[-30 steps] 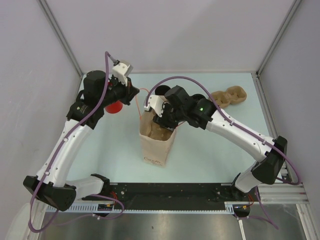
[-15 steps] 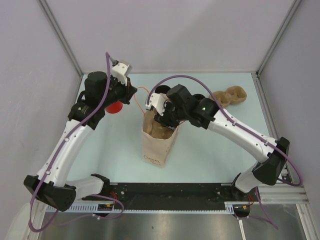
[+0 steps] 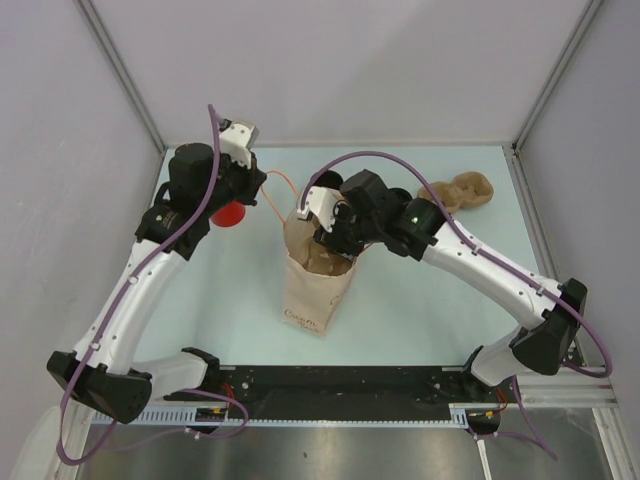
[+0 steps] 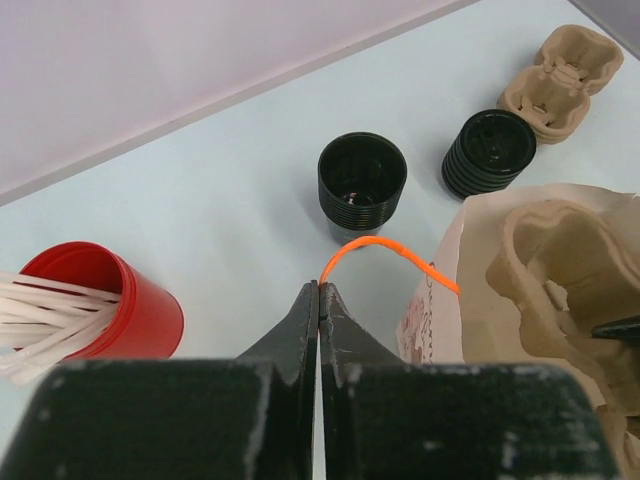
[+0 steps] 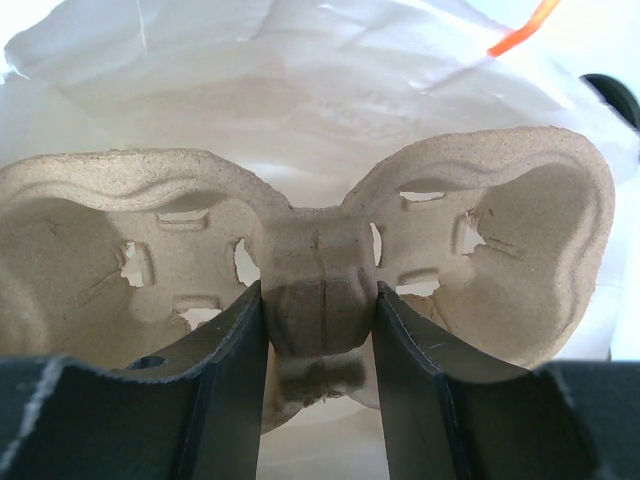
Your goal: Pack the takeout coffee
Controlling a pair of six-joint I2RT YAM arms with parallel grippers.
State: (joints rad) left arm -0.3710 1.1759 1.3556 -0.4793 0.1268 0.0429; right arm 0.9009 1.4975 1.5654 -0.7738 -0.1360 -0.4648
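The takeout coffee (image 4: 362, 185), a small black cup, stands open and upright on the table beyond the bag. My left gripper (image 4: 320, 290) is shut on the orange string handle (image 4: 385, 243) of the paper bag (image 3: 308, 300), holding that side up. The right gripper (image 5: 320, 300) is shut on the middle bridge of a moulded pulp cup carrier (image 5: 480, 250), which sits in the bag's open mouth. From above, that right gripper (image 3: 335, 240) hangs over the bag's mouth and the left gripper (image 3: 255, 180) is just back-left of it.
A squat black ribbed round piece (image 4: 489, 152) stands right of the cup. A second pulp carrier (image 3: 460, 190) lies at the back right. A red cup with white sticks (image 3: 228, 213) stands under the left arm. Walls enclose the table on three sides.
The right gripper and its carrier have edged right and toward the back over the bag. The left gripper has drawn the handle slightly back-left, and the bag's left rim has edged right.
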